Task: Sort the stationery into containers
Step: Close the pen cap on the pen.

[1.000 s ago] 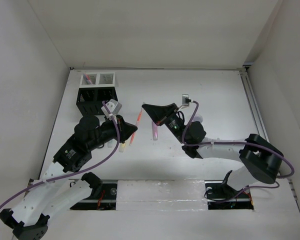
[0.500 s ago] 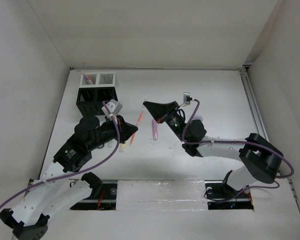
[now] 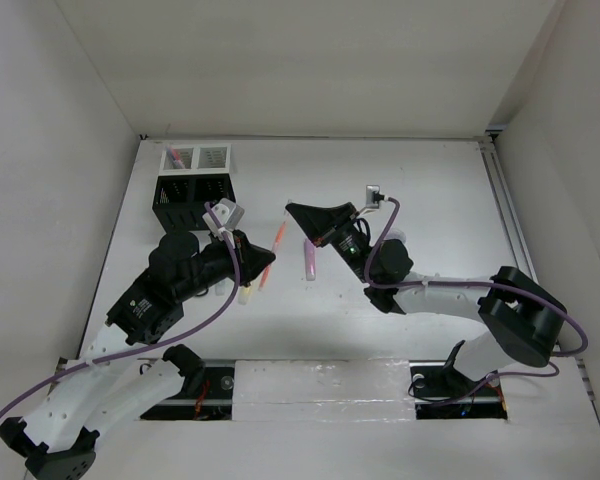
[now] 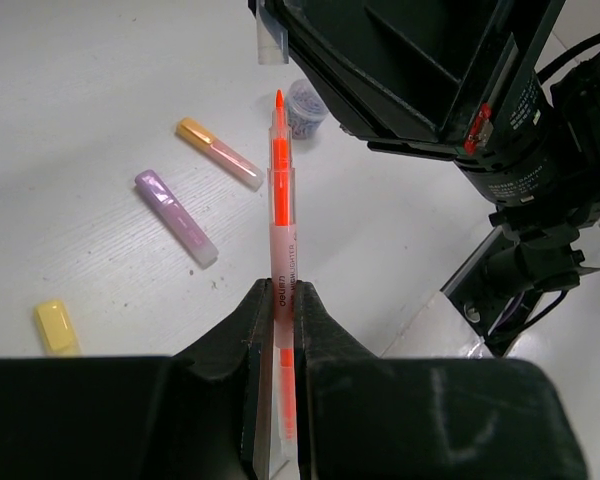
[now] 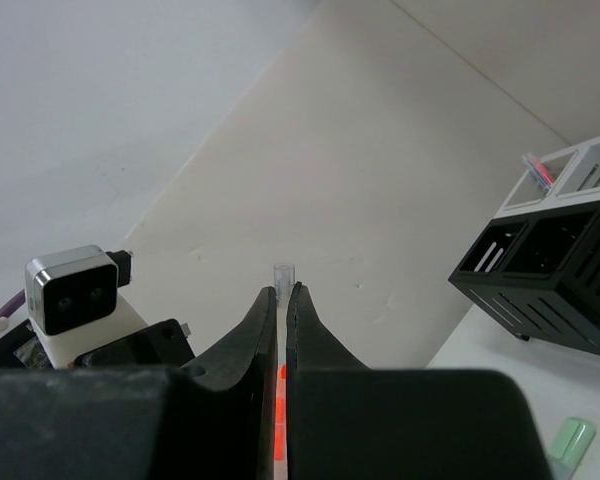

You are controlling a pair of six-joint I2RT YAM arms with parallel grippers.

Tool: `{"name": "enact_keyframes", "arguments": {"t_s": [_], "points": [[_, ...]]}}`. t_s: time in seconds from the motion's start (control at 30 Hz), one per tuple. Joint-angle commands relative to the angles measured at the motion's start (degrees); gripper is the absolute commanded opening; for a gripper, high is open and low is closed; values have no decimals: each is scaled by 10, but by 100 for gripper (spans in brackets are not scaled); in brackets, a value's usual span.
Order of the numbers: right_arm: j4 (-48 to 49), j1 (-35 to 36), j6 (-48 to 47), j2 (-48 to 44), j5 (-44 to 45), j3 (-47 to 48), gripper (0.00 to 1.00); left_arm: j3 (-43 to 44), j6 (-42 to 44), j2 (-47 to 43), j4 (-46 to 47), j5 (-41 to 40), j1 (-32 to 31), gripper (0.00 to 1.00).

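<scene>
Orange pen: held off the table, in mid-air over its middle. The left gripper pinched it around the middle of the barrel, jaws pressed onto it, bare tip pointing at the right gripper. Clear cap: just beyond the tip and apart from it, nipped between the right jaws, which were all but closed.

Over the last second almost nothing moved. The pen kept its place and the right gripper edged a shade up-table (hard to be sure from above). I couldn't tell whether the cap was going on or coming off. Either way, the pen was no nearer a container.

Left arm reached forward and rightward. Right arm folded back across towards the left, fingers aimed at the pen.

Black organiser and white organiser stood at the back left, behind the left gripper. Purple marker lay on the table below.
</scene>
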Motion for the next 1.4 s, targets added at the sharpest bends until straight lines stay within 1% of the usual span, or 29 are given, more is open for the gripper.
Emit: {"name": "enact_keyframes", "arguments": {"t_s": [0.0,0.7,0.83,1.07,1.37], "points": [[290,-1,10,6,-11,11,0,5,-6,-1,28,-10,-1,0],[290,10,16,22,-5,16,0,5,-6,-7,28,-20,-1,0],[290,10,8,16,10,16,0,5,-6,-7,28,-20,-1,0],[290,-13,-4,0,4,21,0,5,-6,-7,28,-10,-1,0],[290,-13,2,-7,-3,21,0,5,-6,-1,28,-10,-1,0]]}}
